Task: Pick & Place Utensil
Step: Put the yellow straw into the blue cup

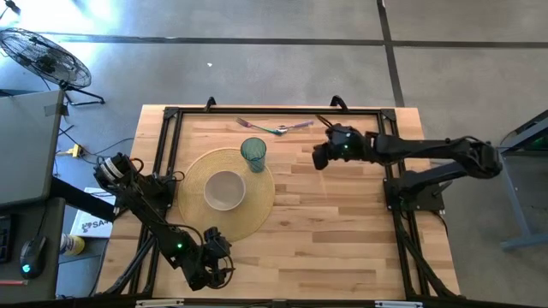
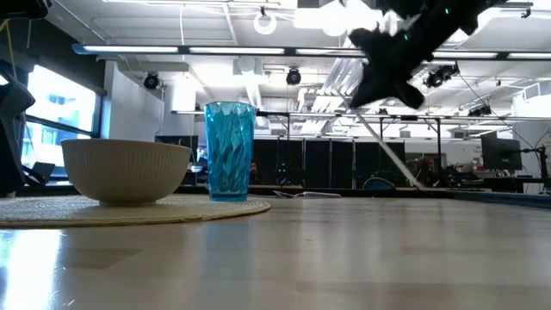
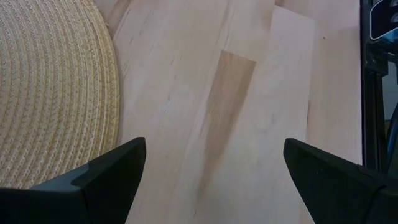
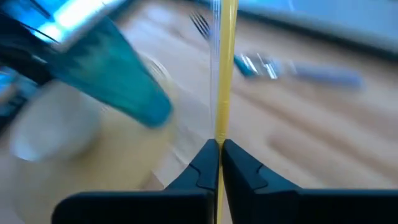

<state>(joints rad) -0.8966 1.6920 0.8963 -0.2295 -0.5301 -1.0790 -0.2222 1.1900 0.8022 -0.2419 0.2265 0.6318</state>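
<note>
A thin yellow-handled utensil (image 4: 224, 68) was clamped between the closed fingers of the right gripper (image 4: 219, 151), lifted near the worktop's far edge beside the blue tumbler (image 1: 253, 154). With so narrow a pinch, it could be swung or slipped loose during transfer. The left gripper (image 3: 211, 168) was held spread apart at the near edge.

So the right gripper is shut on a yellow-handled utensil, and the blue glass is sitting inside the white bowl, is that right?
Not quite. The right gripper is shut on the yellow-handled utensil, but the blue glass stands beside the white bowl, on the woven placemat, not inside it. The high view shows this.
</note>
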